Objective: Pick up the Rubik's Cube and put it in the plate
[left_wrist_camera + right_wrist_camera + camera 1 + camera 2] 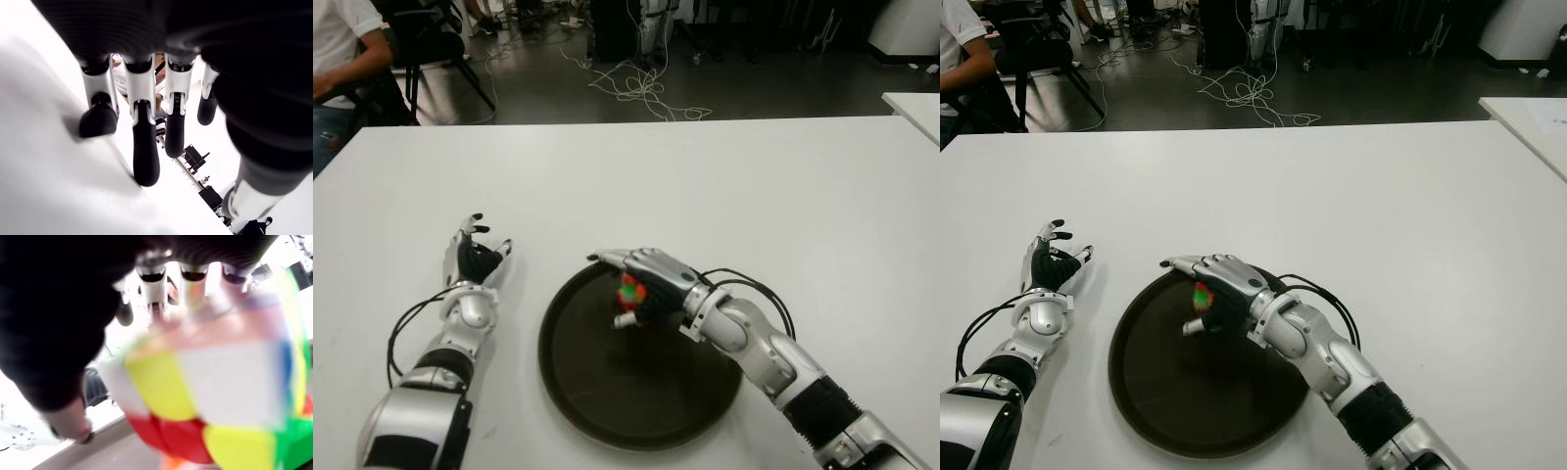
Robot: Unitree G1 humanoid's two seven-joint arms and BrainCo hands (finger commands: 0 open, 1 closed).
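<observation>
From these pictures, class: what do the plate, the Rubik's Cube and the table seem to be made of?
Plate: dark, round, low-rimmed, with a dull sheen; probably plastic or coated metal, hard to tell which.
Rubik's Cube, under the right hand over the plate: glossy, brightly coloured tiles, likely plastic.
Table: plain white, smooth and matte, likely laminate.
The left hand shows to the plate's left, open.

Mostly covered by the silver-and-black right hand (651,284): the multicoloured Rubik's Cube (630,293), only a red-and-green corner peeping out under the fingers. Blurred in the right wrist view, cube faces smeared and cut off by the picture's edge. Hidden beneath hand and forearm: part of the round dark plate (597,392). Impossible to tell whether cube and plate are touching. Cropped at the upper corner of the eye views: a seated person in a white shirt (337,44)
</observation>
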